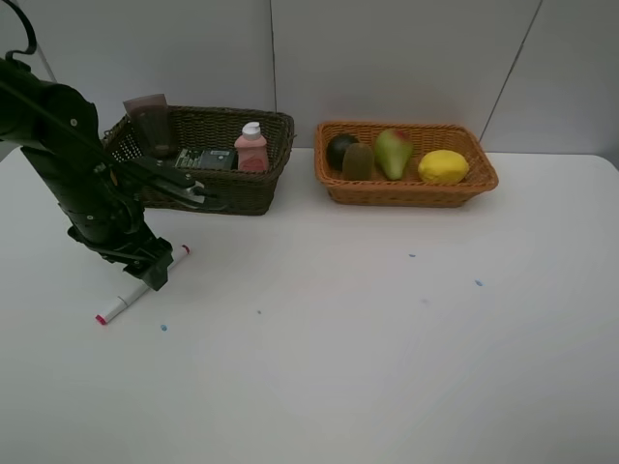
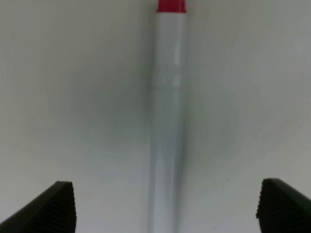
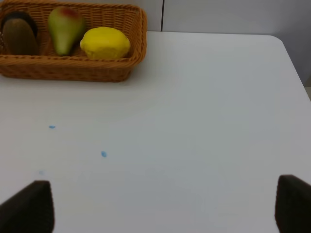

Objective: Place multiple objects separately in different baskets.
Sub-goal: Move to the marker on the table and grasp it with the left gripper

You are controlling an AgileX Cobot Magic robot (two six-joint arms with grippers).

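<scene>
Exterior high view shows the left tool [image 1: 155, 274] lowered over a white marker [image 1: 118, 306] with red ends that lies on the white table [image 1: 348, 329] at about eight o'clock. Left wrist view shows this tool's two dark fingertips [image 2: 56, 208] spread wide on either side of the marker [image 2: 167, 121], touching nothing. At about eleven o'clock stands the dark basket [image 1: 247, 188], holding a mauve cup [image 1: 150, 121], a pink bottle [image 1: 251, 150] and a dark green object [image 1: 205, 159] lying flat. Beside it, at about one o'clock, the orange basket [image 1: 406, 191] holds a dark mangosteen [image 1: 338, 148], a brown kiwi [image 1: 359, 161], a green-red pear [image 1: 392, 153] and a yellow lemon [image 1: 443, 166] in a row. Right wrist view shows the right tool [image 3: 165, 206] spread wide above bare table, grasping nothing, with the orange basket [image 3: 73, 68], kiwi [image 3: 19, 39], pear [image 3: 65, 29] and lemon [image 3: 105, 42] well apart from it.
</scene>
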